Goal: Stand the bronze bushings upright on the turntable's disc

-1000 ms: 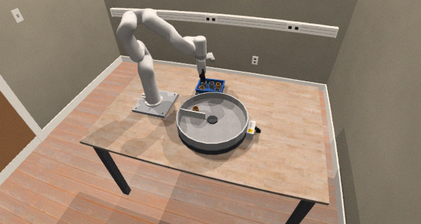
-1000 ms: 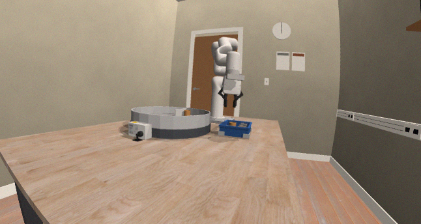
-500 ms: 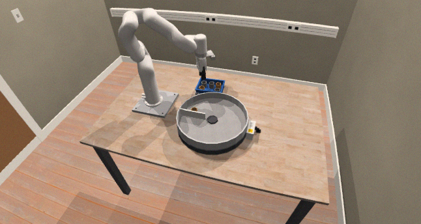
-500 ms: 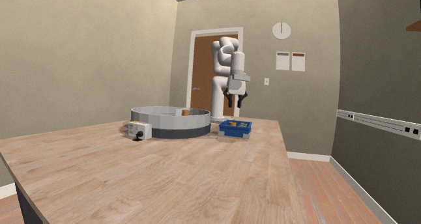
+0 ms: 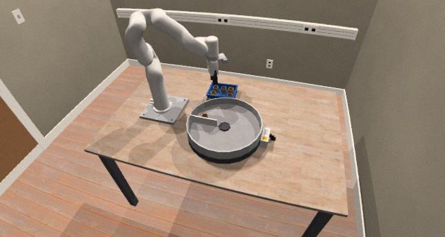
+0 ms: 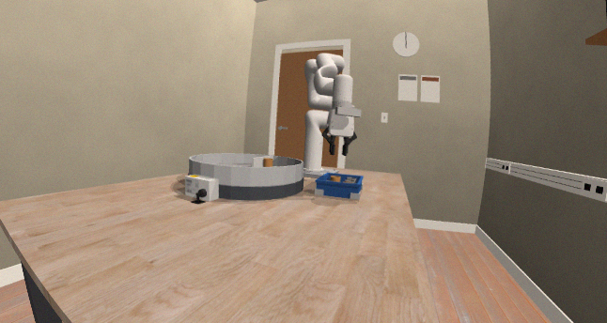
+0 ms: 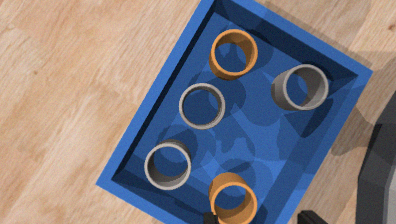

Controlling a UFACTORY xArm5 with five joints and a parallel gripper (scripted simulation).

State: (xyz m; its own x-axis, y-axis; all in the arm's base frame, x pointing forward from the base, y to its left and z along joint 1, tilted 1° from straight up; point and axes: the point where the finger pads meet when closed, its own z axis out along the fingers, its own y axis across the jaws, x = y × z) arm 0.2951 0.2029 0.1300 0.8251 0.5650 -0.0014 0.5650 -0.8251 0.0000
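Note:
My gripper [image 5: 215, 82] [image 6: 338, 153] [image 7: 260, 219] is partly open and empty, above the blue crate [image 5: 209, 89] [image 6: 338, 191] [image 7: 154, 97]. In the wrist view one bronze bushing [image 7: 222, 185] stands at the lower edge near the left fingertip, and another bronze bushing [image 7: 219, 71] stands near the top. Three steel bushings stand in the crate: one at the right [image 7: 281, 93], one in the middle [image 7: 182, 106] and one at the lower left [image 7: 168, 183]. A third bronze bushing [image 5: 204, 115] [image 6: 268, 162] stands upright on the turntable's disc [image 5: 237, 141], away from the dark hub [image 5: 224, 126].
A high wall [image 6: 254, 176] rings the disc. A thin divider [image 5: 203, 119] runs from the wall towards the hub, close beside the bronze bushing there. A white box [image 5: 265, 136] [image 6: 202, 188] with a black knob sits against the turntable. The crate stands close behind the turntable in the top view.

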